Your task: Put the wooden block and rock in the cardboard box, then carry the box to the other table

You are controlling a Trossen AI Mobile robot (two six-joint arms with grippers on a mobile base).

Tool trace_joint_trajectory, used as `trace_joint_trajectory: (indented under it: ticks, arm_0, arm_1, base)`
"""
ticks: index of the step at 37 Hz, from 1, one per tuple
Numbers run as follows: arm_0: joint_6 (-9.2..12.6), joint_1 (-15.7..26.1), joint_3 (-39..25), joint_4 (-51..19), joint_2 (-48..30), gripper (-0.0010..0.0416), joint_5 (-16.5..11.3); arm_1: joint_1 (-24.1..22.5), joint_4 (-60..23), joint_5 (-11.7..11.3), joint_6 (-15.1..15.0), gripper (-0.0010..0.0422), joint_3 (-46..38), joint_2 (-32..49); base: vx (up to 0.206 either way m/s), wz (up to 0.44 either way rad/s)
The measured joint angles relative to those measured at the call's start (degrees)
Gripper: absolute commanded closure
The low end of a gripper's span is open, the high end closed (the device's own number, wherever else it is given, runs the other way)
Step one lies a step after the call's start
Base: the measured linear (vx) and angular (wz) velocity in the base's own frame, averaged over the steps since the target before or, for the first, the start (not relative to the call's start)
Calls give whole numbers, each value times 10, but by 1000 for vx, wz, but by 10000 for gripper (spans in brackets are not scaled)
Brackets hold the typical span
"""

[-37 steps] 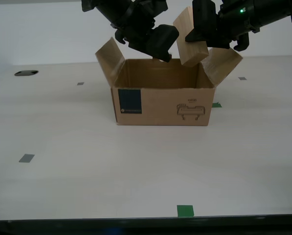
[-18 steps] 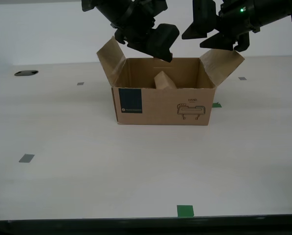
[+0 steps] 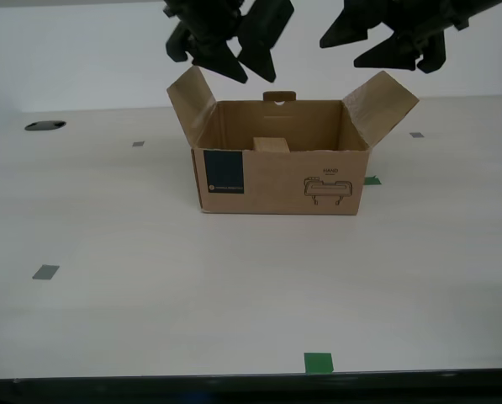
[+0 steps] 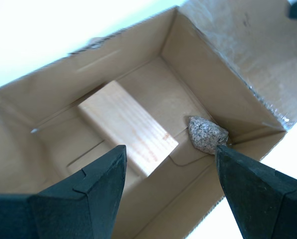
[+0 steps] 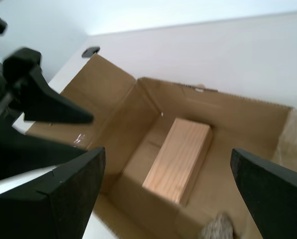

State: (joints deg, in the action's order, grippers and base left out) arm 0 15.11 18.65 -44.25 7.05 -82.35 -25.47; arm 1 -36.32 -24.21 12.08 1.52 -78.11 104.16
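Note:
The cardboard box (image 3: 276,177) stands open on the table, both side flaps spread. The wooden block (image 3: 272,145) lies flat on the box floor (image 4: 128,127) (image 5: 180,159). Beside it, in a corner of the box floor, sits the rock (image 4: 207,133) (image 5: 218,230), hidden in the exterior view. My first gripper (image 3: 364,46) (image 5: 168,153) hangs open and empty above the flap on the exterior view's right. Above the flap on that view's left, my second gripper (image 3: 246,71) (image 4: 170,149) is also open and empty.
The box rests on a smooth beige-white table (image 3: 150,252) with a dark oval hole (image 3: 44,126) at the exterior view's far left. A green tape mark (image 3: 319,363) lies near the front edge and a grey mark (image 3: 45,272) at the left.
The first gripper let go of the wooden block, which dropped into the box and settled flat. Both grippers have lifted higher above the box.

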Motion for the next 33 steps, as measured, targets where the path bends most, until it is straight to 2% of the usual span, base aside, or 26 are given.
trace_joint_trajectory:
  ticks: [3, 7, 9, 12, 16, 19, 24, 33]
  arm_0:
    - [-5, 0, -35, -99, 23, 51, 1]
    - [-19, 1, -87, -194, 40, 44, 1]
    - [-17, 0, -118, -246, 45, 38, 3]
    - [-4, 0, -170, -334, 48, 29, 35]
    - [-14, 0, -236, -441, 47, 19, 93]
    - [-30, -2, -275, -492, 47, 15, 117]
    - [-33, -7, -325, -552, 47, 17, 119]
    - [-37, -23, -374, -581, 47, 19, 120]
  arm_1:
    - [5, -43, 0, 10, 174, -22, -14]
    - [7, -84, 0, 20, 174, -50, -30]
    - [7, -101, 0, 31, 174, -62, -39]
    - [8, -131, 0, 35, 174, -84, -50]
    - [15, -194, 0, 32, 174, -122, -61]
    - [24, -233, 0, 22, 174, -154, -65]
    - [44, -289, 0, -1, 174, -196, -66]
    - [88, -334, 0, -4, 174, -226, -66]
  base:
    - [0, 0]
    - [0, 0]
    - [0, 0]
    - [0, 0]
    - [0, 0]
    - [0, 0]
    - [0, 0]
    - [0, 0]
